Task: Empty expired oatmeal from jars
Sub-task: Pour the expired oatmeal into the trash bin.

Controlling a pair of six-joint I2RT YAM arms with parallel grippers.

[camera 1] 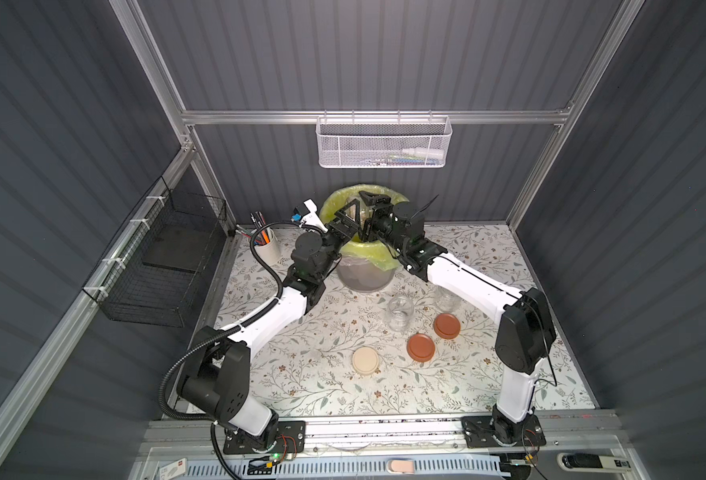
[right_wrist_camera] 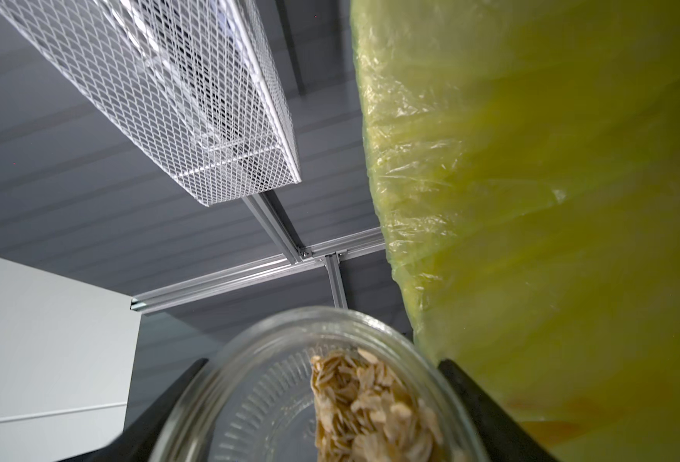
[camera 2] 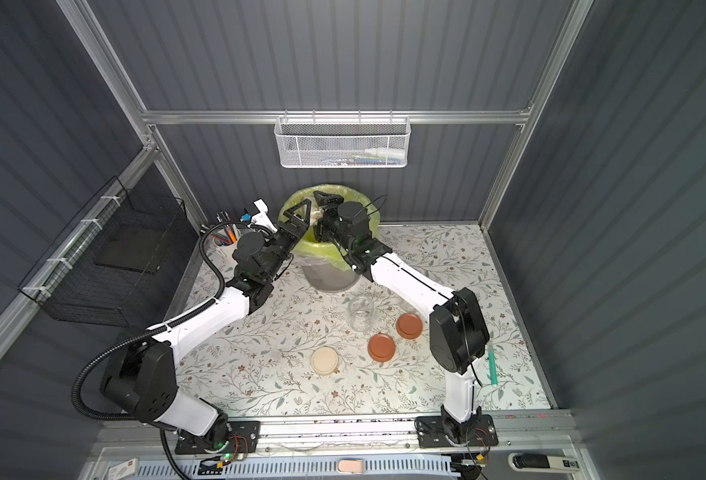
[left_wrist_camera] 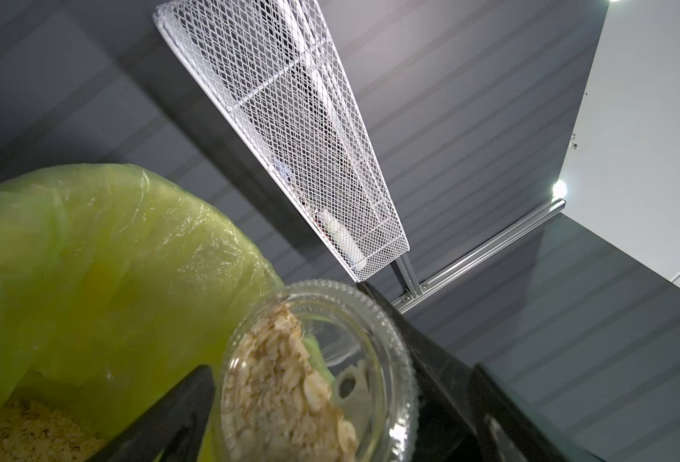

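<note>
My right gripper is shut on a clear glass jar, which it holds tipped over the bin's yellow-green bag. Oatmeal lies heaped against the jar's lower side. My left gripper stands open at the jar's ribbed base, one finger on each side. More oatmeal lies in the bag. In both top views the two grippers meet above the bin, and the held jar is mostly hidden there. An empty jar stands on the table. Another jar shows partly under the right arm.
A cream lid and two brown lids lie on the floral table. A white pen cup stands left of the bin. A white mesh basket hangs on the back wall, a black wire basket at the left.
</note>
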